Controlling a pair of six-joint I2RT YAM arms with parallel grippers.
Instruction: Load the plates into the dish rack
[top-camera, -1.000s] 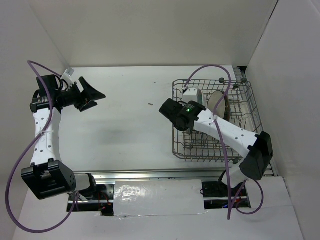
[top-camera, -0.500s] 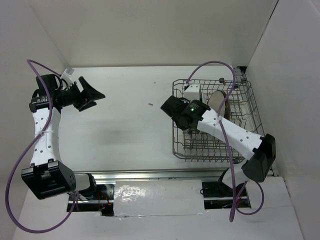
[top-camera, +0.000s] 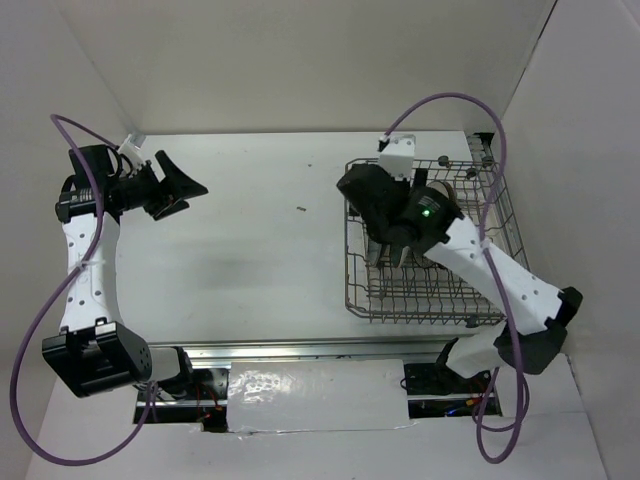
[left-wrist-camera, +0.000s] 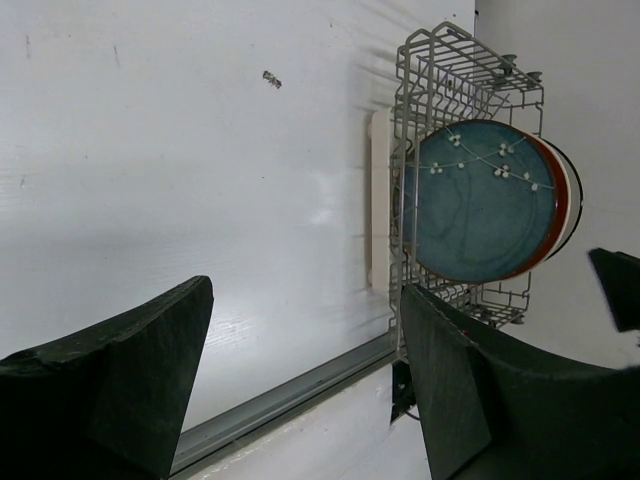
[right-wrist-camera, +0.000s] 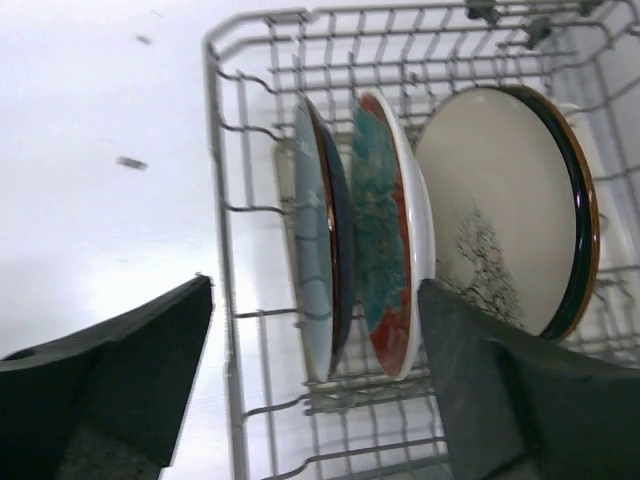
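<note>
The dish rack (right-wrist-camera: 222, 200) is a grey wire basket at the table's right side (top-camera: 420, 312). Plates stand on edge between its tines: a dark teal plate (right-wrist-camera: 318, 250) nearest the left end, then the red plate with a turquoise patch (right-wrist-camera: 385, 240), then the cream plate with a dark drawing (right-wrist-camera: 495, 210), with a dark rim (right-wrist-camera: 585, 225) behind it. My right gripper (right-wrist-camera: 315, 390) hangs open just above the teal and red plates, touching neither (top-camera: 387, 252). My left gripper (top-camera: 170, 185) is open and empty at the far left; its view shows the rack (left-wrist-camera: 470, 60) and teal plate (left-wrist-camera: 480, 200) across the table.
A small dark speck (top-camera: 301, 209) lies on the white table between the arms. A metal rail (left-wrist-camera: 280, 400) runs along the near edge. White walls close in the back and right, tight against the rack. My right arm crosses over the rack.
My right gripper has gone from nearly shut to wide open, and its wrist has lifted and swung back and to the right. The left arm has barely moved.
</note>
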